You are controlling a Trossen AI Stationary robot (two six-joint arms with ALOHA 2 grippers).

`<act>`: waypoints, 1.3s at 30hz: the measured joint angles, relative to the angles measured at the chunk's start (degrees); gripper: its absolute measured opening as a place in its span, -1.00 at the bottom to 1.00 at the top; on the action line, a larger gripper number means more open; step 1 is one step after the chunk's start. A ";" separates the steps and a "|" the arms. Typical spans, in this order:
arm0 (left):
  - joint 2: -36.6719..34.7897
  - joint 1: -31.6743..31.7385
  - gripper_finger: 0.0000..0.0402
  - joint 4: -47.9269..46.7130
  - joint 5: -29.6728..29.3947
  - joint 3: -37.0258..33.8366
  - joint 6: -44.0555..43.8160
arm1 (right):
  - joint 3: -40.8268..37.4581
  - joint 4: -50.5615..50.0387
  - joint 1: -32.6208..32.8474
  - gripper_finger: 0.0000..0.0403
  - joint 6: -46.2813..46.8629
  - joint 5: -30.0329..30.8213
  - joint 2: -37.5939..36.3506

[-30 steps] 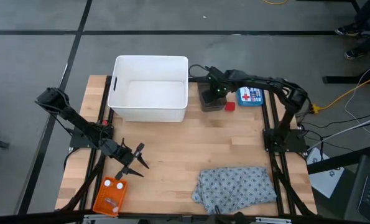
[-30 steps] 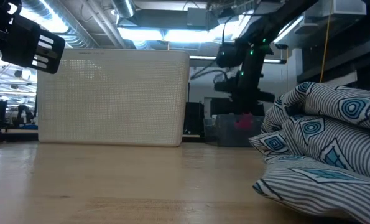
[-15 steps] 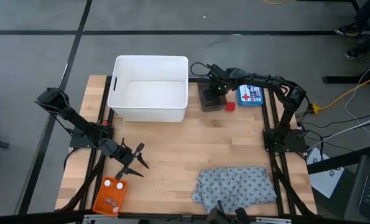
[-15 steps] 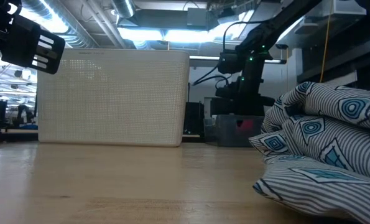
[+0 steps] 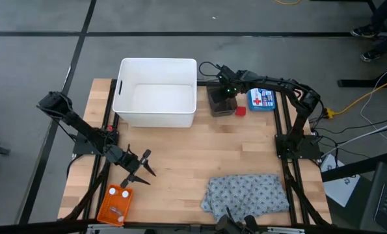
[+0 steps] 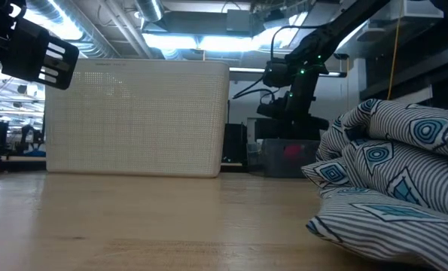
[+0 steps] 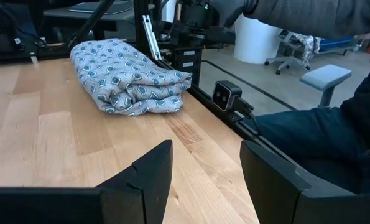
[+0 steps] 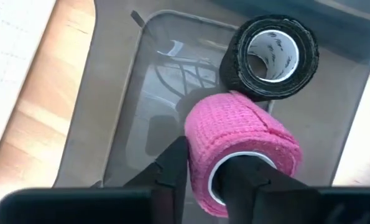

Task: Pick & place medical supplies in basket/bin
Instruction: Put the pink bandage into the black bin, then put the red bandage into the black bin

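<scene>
My right gripper (image 5: 221, 95) reaches down into a clear grey bin (image 5: 220, 102) at the far side, shut on a pink roll (image 8: 240, 146). A dark roll (image 8: 272, 56) lies in the bin beside it. A red block (image 5: 240, 110) sits on the table just right of the bin. The grey dotted cloth (image 5: 248, 194) lies bunched at the near right. The orange basket (image 5: 115, 205), with small pale pieces in it, sits at the near left. My left gripper (image 5: 140, 170) hovers open above the table, just beyond the basket, touching nothing. My right gripper has the pink roll's wall (image 8: 200, 158) between its fingers, one finger (image 8: 250, 177) in the roll's hollow core and the other (image 8: 172, 168) outside. The fingers come from above, slanting down. The roll is inside the grey bin; whether it rests on the floor I cannot tell.
A large white tub (image 5: 157, 101) stands at the far middle, left of the grey bin. A blue and white first-aid box (image 5: 261, 99) lies right of the red block. A seated person's dark-clad legs (image 7: 315, 137) show beyond the table's near edge.
My right gripper has shifted a little toward the table's left and far side over the grey bin, carrying the pink roll with it. The left arm has kept still.
</scene>
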 joint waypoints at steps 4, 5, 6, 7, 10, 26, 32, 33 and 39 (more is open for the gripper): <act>0.02 0.00 -0.07 0.00 0.01 0.00 -0.35 | 0.00 0.00 0.00 -0.49 0.19 -0.01 0.00; 0.02 -0.01 -0.07 -0.02 0.01 0.00 -0.35 | 0.00 -0.02 0.00 -0.48 0.28 -0.01 0.00; 0.02 0.00 -0.07 -0.02 0.02 0.00 -0.36 | 0.00 -0.02 0.02 -0.47 0.37 -0.01 0.00; 0.01 0.00 -0.07 -0.02 0.02 0.00 -0.35 | 0.00 -0.02 0.00 -0.47 0.37 -0.01 0.00; 0.02 0.00 -0.07 -0.02 0.02 0.00 -0.35 | 0.00 -0.07 0.00 -0.48 0.37 -0.01 0.01; 0.02 0.00 -0.07 -0.04 0.02 0.00 -0.45 | 3.14 -3.16 0.52 -0.50 1.05 -6.48 -0.02; 0.01 -0.01 -0.07 -0.08 0.03 0.00 -0.91 | 9.62 -8.18 3.07 -0.51 1.47 -7.44 -0.07; 0.01 -0.01 -0.07 -0.10 0.04 0.00 -0.99 | 10.91 -9.40 3.56 -0.51 1.46 -7.41 -0.07; 0.02 -0.02 -0.07 -0.52 0.11 -0.01 -1.05 | 18.83 -25.65 7.17 -0.51 1.95 -1.77 -0.09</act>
